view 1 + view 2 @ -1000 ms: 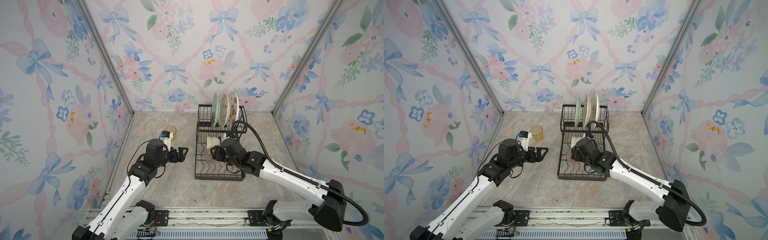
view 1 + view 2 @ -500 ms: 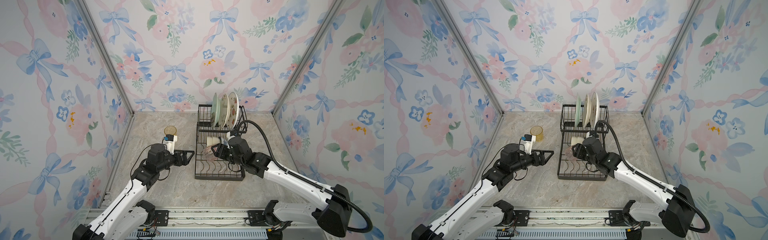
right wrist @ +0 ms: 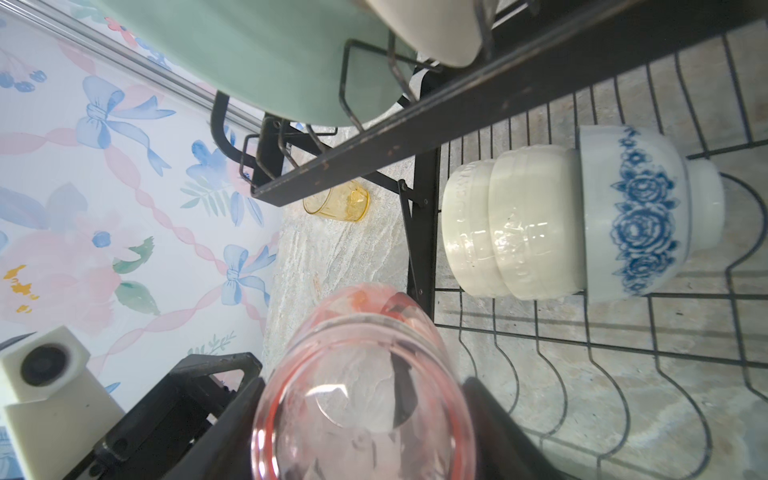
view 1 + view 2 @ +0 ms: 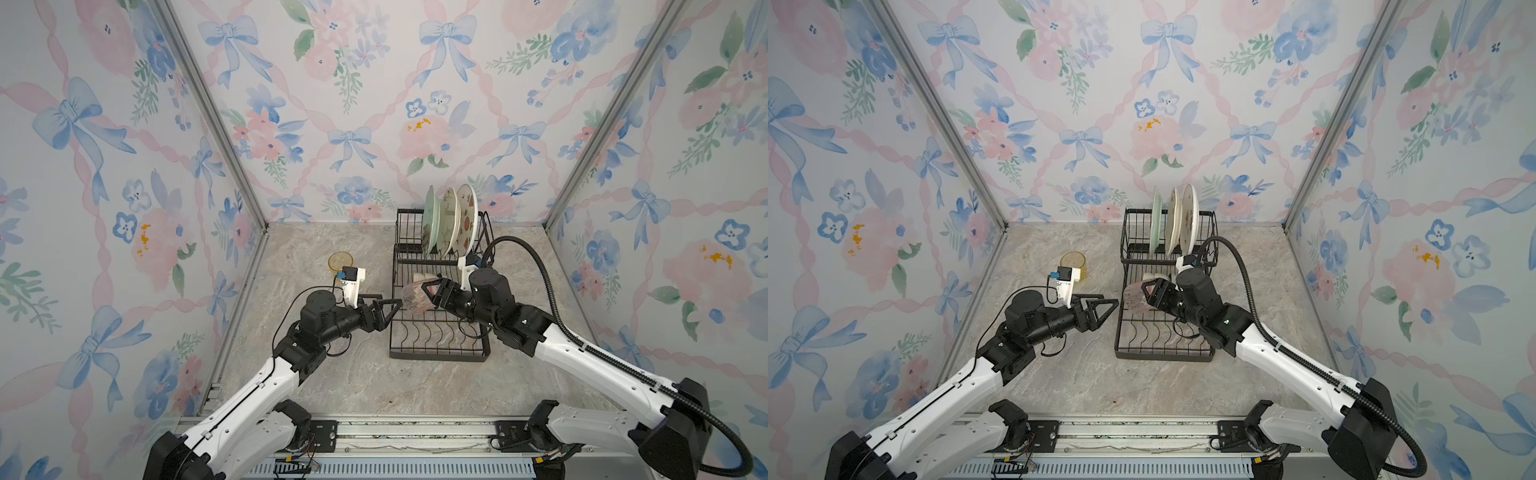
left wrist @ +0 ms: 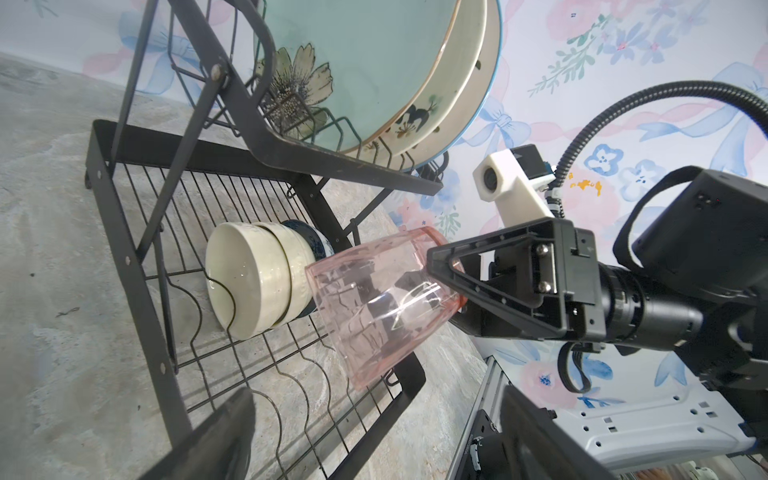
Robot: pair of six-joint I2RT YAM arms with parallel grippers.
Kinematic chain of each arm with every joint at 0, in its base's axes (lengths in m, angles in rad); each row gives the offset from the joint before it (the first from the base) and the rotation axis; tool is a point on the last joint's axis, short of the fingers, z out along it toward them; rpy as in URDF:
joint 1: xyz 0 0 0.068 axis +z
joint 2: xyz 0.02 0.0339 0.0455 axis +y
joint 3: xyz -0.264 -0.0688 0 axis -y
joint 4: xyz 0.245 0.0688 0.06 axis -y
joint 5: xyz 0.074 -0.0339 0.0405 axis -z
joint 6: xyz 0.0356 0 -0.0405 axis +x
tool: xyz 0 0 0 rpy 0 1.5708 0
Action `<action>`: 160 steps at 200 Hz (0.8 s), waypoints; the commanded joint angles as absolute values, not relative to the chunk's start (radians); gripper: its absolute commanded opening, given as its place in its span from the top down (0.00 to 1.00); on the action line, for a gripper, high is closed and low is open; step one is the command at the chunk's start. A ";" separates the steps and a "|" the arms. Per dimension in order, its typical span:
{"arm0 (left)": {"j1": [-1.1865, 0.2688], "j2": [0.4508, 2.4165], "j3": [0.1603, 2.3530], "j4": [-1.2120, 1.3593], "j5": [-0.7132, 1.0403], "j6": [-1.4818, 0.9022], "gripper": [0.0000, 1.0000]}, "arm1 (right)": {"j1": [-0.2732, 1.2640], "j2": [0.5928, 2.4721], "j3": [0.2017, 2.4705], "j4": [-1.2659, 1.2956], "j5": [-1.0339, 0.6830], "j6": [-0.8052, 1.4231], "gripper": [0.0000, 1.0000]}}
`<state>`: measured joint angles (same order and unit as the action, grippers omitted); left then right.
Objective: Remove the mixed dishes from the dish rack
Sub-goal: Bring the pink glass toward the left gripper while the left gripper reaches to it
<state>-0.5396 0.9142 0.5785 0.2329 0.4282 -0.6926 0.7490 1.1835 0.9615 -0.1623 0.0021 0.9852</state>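
Flowered walls close in around a marbled table [image 4: 332,374]. The pink tumbler [image 5: 374,307] hangs sideways over the rack's [image 4: 436,355] lower tray, near its left edge. My right fingers [image 3: 511,432] grip it at the base end. My left fingers [image 5: 216,444] stand wide apart just beside its mouth, holding nothing. If I bump it in the handover, the smooth plastic could slip and drop onto the wires or the stacked bowls [image 3: 519,232]. How firm the grip is, I cannot tell.
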 commanded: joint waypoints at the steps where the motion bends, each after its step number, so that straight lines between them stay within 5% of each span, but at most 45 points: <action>1: -0.562 0.937 0.581 0.299 0.437 -0.699 0.09 | 0.736 1.167 0.953 -0.066 -0.054 1.027 0.48; 160: -0.617 1.092 0.658 0.485 0.419 -0.681 0.20 | 0.726 1.118 0.912 0.024 -0.114 1.093 0.48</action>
